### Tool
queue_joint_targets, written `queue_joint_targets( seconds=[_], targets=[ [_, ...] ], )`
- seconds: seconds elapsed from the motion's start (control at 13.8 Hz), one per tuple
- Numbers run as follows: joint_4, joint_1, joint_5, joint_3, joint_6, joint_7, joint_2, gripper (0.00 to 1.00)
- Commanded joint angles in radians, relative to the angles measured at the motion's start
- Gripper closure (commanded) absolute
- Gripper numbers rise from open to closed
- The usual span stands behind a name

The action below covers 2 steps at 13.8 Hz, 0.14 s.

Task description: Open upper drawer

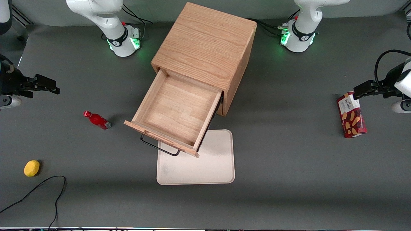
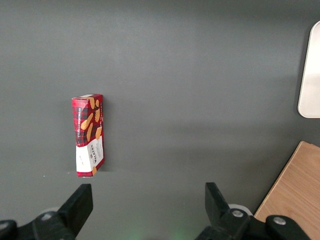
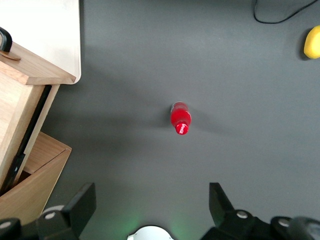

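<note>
The upper drawer point(image 1: 176, 109) of the oak cabinet point(image 1: 205, 45) stands pulled far out toward the front camera, its bare wooden inside showing. Its thin black bar handle point(image 1: 159, 148) hangs over the cream tray's edge. My gripper point(image 1: 53, 87) hovers above the table toward the working arm's end, well apart from the drawer. It is open, and nothing lies between its black fingers point(image 3: 82, 200). The right wrist view looks down past the gripper point(image 3: 152, 194) onto the drawer's front corner point(image 3: 30, 70) and handle end point(image 3: 5, 39).
A red bottle point(image 1: 97, 120) point(image 3: 180, 119) stands on the mat between my gripper and the cabinet. A yellow round thing point(image 1: 31, 168) and a black cable point(image 1: 38, 189) lie nearer the front camera. The cream tray point(image 1: 218, 160) sits in front of the drawer. A red cookie box point(image 1: 351, 115) lies toward the parked arm's end.
</note>
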Motion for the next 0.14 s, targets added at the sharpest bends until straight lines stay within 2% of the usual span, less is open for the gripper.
queue_joint_targets(
  seconds=[0.0,0.07],
  targets=[
    [0.027,0.020,0.004,0.003,-0.019,0.029,0.002,0.00],
    [0.023,0.022,0.004,0.003,-0.019,0.029,-0.003,0.00]
  ],
)
